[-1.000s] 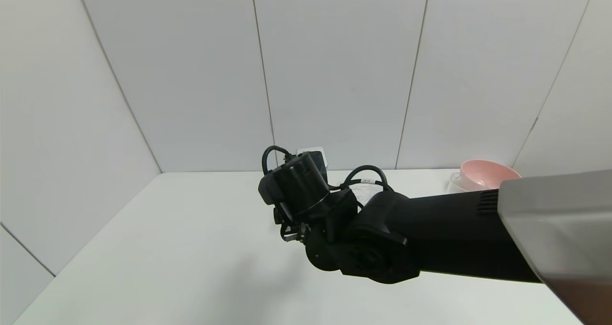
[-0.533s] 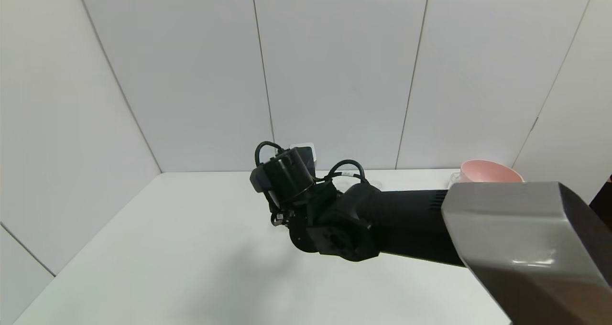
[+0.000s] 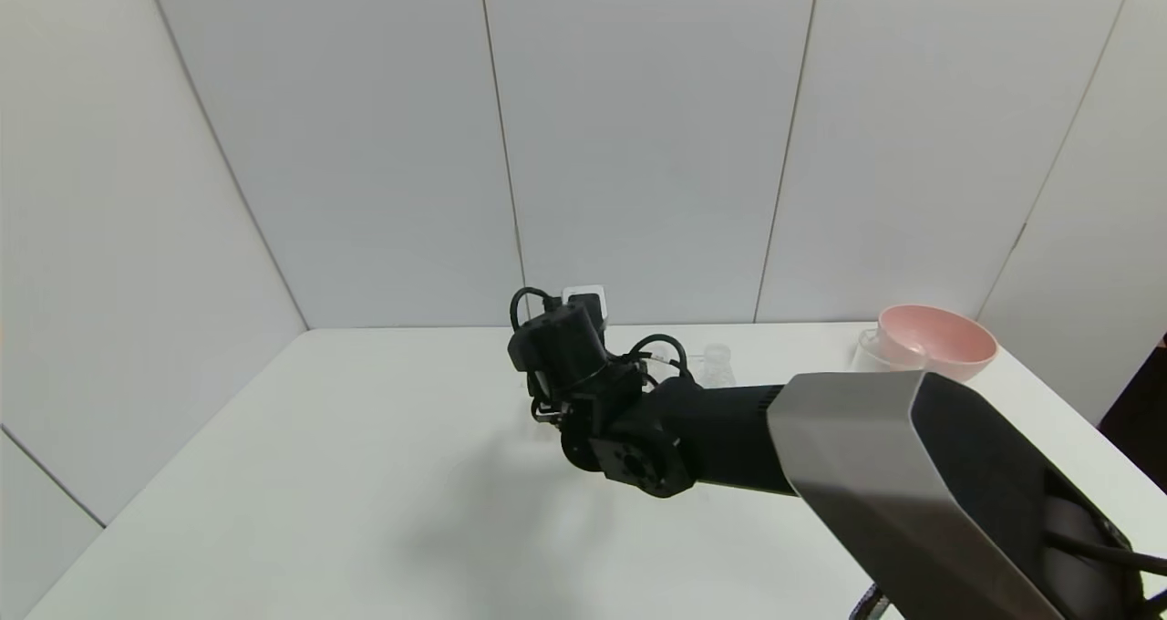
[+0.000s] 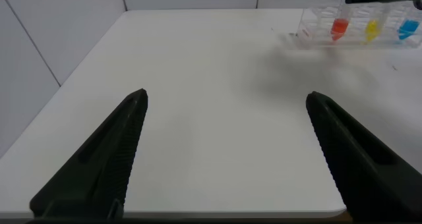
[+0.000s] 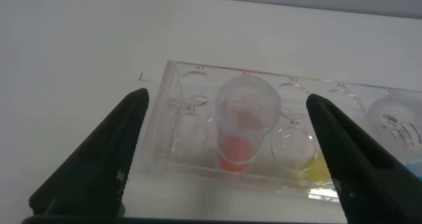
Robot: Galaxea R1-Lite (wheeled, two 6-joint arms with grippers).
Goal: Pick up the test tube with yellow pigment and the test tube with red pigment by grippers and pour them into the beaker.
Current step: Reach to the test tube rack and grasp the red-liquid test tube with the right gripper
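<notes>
Right gripper [image 5: 227,158] spread wide, hovering over the test tube with red pigment [image 5: 242,128] in its clear rack [image 5: 191,161] — left gripper [image 4: 227,151] open too, idle over the table [image 4: 198,85].

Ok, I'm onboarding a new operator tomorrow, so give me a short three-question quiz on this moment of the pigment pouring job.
1. True or false: the right gripper is shut on a tube.
2. Which tube stands centred between the right gripper's open fingers? A) the test tube with red pigment B) the test tube with yellow pigment C) the blue tube
3. Fill in: the three tubes stand in a clear ____.

Key: 1 false, its fingers are apart over the rack. 2 A. 3 rack. The left gripper hangs open over bare table, away from the tubes.
</notes>
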